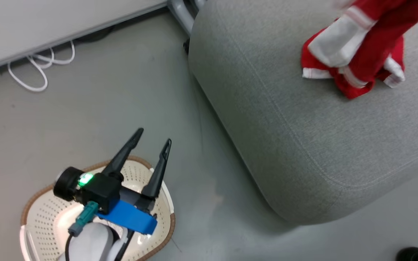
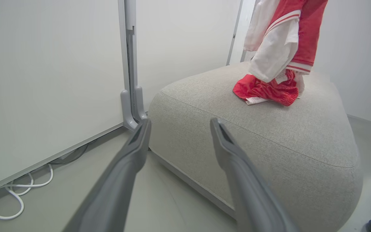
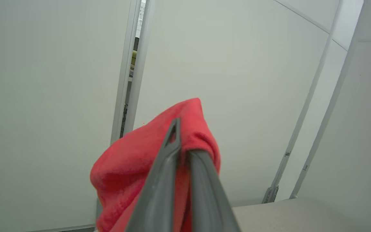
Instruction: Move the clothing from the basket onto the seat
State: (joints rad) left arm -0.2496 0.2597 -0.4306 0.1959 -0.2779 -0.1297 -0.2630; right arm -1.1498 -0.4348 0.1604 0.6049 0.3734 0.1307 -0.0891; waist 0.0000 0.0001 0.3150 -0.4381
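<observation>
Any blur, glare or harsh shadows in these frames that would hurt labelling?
Head view: flat, even light, just a soft shadow on the floor by the seat; the hanging clothing looks smeared near the top edge. Left wrist view: background crisp, left gripper soft up close. Right wrist view: right gripper, jaws shut on clothing, slightly soft; no glare.

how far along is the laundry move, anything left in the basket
Done: one red garment lies crumpled on the seat. In hand: the right claw is shut on a second garment, which hangs down to that pile, not yet let go. Left: release it. The basket shows no clothes in its visible part, though the open left claw and its arm cover some of it.
</observation>
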